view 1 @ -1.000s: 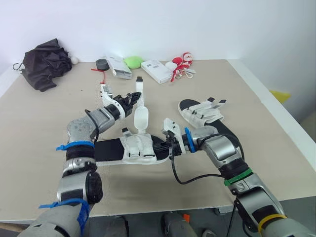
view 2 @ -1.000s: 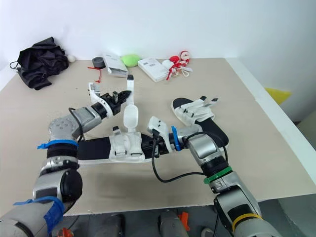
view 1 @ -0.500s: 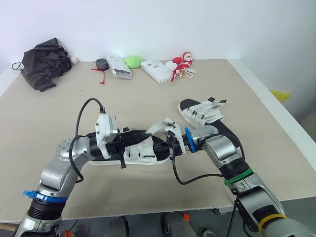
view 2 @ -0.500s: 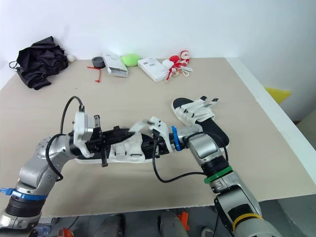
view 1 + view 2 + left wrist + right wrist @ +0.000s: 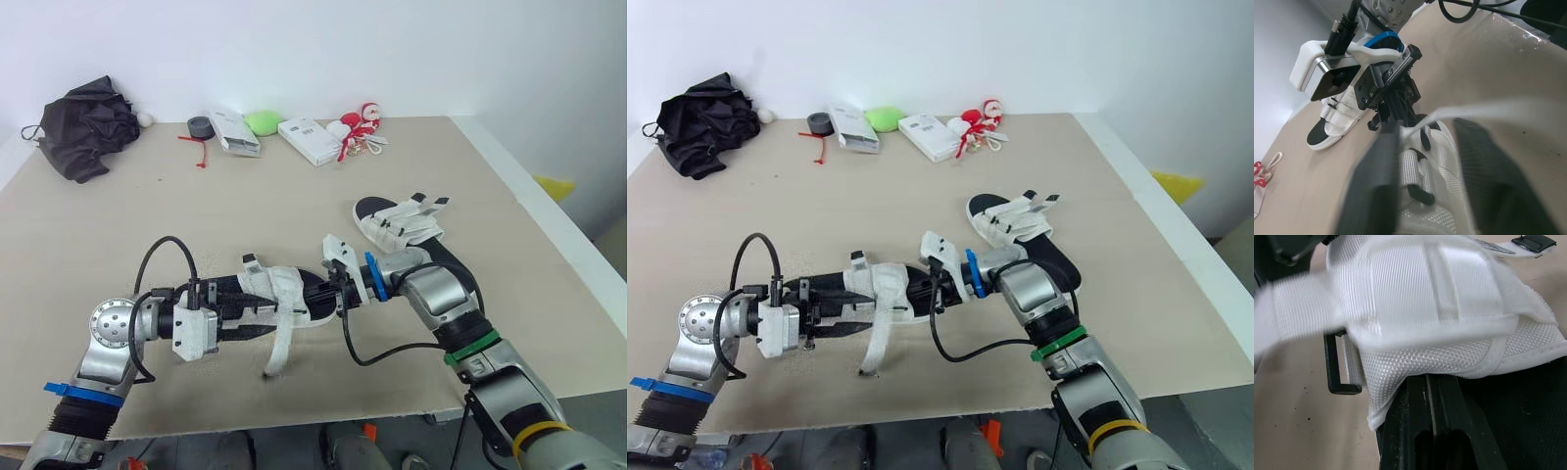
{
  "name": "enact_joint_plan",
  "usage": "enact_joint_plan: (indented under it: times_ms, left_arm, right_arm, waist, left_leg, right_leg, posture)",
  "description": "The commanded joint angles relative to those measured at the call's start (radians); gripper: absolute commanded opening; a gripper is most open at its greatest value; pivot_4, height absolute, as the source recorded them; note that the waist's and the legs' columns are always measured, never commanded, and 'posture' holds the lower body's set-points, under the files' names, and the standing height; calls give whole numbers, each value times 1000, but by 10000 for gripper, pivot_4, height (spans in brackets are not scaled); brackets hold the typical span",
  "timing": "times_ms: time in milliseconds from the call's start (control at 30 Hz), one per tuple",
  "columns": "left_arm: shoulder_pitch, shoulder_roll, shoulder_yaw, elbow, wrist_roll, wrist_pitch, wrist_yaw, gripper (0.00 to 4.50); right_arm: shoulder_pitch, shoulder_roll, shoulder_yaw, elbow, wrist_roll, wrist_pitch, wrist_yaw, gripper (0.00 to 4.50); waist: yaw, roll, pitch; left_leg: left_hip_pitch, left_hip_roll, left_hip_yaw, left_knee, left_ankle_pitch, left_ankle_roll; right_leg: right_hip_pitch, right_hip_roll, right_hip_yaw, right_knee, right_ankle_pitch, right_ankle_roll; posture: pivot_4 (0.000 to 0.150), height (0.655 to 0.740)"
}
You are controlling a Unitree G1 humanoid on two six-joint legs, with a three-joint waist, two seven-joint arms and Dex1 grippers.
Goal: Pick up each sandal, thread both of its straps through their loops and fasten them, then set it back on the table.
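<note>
A black-soled sandal with a white mesh upper (image 5: 266,287) lies between my grippers at the table's front middle. My right gripper (image 5: 330,290) is shut on its toe end, and both fingers are tucked under the upper's edge over the black sole. My left gripper (image 5: 238,313) is at the heel end, fingers (image 5: 1376,196) spread apart on either side of the upper. One long white strap (image 5: 279,348) hangs loose over the sandal's near side. A black loop (image 5: 1334,368) sits beside the upper. The second sandal (image 5: 402,223) rests to the right, partly under my right arm.
Along the far edge are a black bag (image 5: 88,122), a tape roll (image 5: 201,124), two white boxes (image 5: 233,132) (image 5: 309,140), a green object (image 5: 263,122) and a red-white toy (image 5: 358,125). The table's right edge (image 5: 549,230) runs close to the second sandal.
My left arm swung from holding the strap raised behind the sandal down to its near side. The strap came over the upper and now hangs loose in front. The right gripper stayed put.
</note>
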Motion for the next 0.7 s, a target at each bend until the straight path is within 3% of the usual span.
enact_joint_plan:
  times_ms: [33, 133, 200, 333, 700]
  left_arm:
    - [96, 259, 16, -245, -436, 816, 111, 19767]
    - [92, 342, 31, -326, -702, 1133, 206, 19767]
    - [96, 355, 37, -367, -748, 1201, 229, 19767]
    - [112, 339, 19, -431, -676, 1242, 272, 19767]
    - [38, 149, -84, -443, -447, 1190, 374, 19767]
  right_arm:
    - [33, -17, 69, 67, -67, 18, 1, 0]
    - [32, -11, 72, 66, -64, 21, -1, 0]
    - [34, -10, 75, 62, -64, 24, 0, 0]
    - [37, -13, 75, 54, -61, 30, 2, 0]
    - [56, -29, 68, 18, -54, 54, -7, 0]
  waist:
    - [-4, -4, 2]
    - [-4, -1, 3]
    - [-2, -2, 4]
    - [-2, -2, 3]
    - [2, -3, 2]
  left_leg:
    - [0, 2, 0, 0, 0, 0]
    - [1, 2, 0, 0, 0, 0]
    - [1, 2, -1, 0, 0, 0]
    - [1, 2, -1, 0, 0, 0]
    - [1, 1, -1, 1, 0, 0]
  right_leg:
    - [-1, 2, 0, 3, -1, -1]
    - [-1, 2, 0, 4, -2, -1]
    - [-1, 2, 0, 5, -3, -2]
    - [-2, 3, -1, 6, -5, -5]
    - [-2, 3, 1, 7, -6, -7]
  posture:
    - [1500, 7380]
    - [1500, 7380]
    - [1500, 7380]
    - [1500, 7380]
    - [1500, 7380]
